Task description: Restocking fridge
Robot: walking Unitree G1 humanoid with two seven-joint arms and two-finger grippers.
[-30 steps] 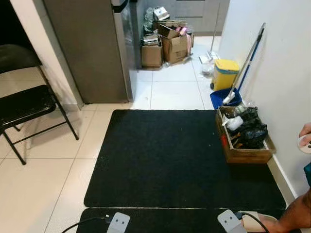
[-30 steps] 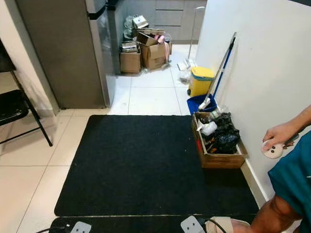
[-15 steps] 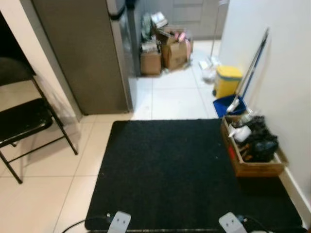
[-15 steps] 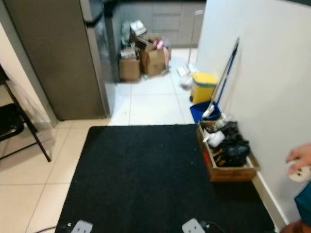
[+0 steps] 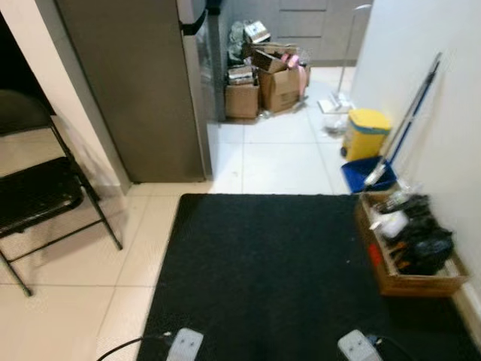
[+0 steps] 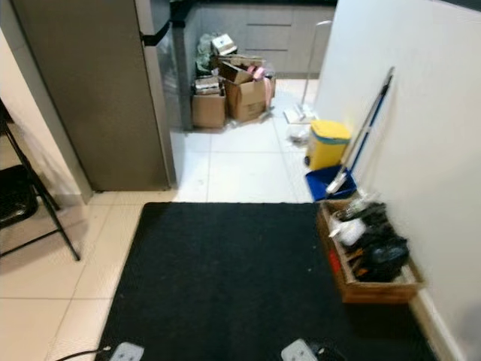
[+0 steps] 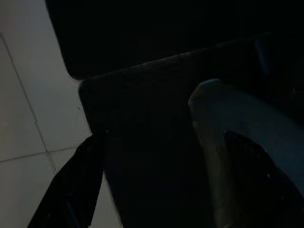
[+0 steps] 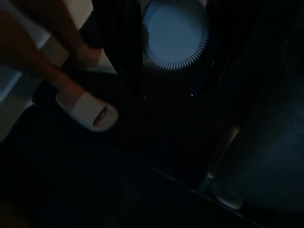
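The tall grey fridge (image 5: pixel 135 83) stands at the far left with its door closed, beyond a black floor mat (image 5: pixel 278 271). Both silver wrists show at the bottom of the eye views, the left arm (image 5: pixel 184 346) and the right arm (image 5: pixel 359 347), hanging low over the mat. In the dark right wrist view my right gripper (image 8: pixel 166 92) is shut on a round white ribbed lid (image 8: pixel 175 34), which sits between the two black fingers. My left gripper (image 7: pixel 161 185) hangs over the mat's edge and pale tiles.
A black folding chair (image 5: pixel 37 188) stands left. A wooden crate of dark items (image 5: pixel 409 252), a blue dustpan, a mop and a yellow bin (image 5: pixel 366 129) line the right wall. Cardboard boxes (image 5: pixel 270 79) lie beyond the fridge. A person's slippered foot (image 8: pixel 88 110) is beside me.
The camera has moved forward and shifted, so the fridge and crate sit differently in the picture. The person's hand and leg at the right edge have left the eye views.
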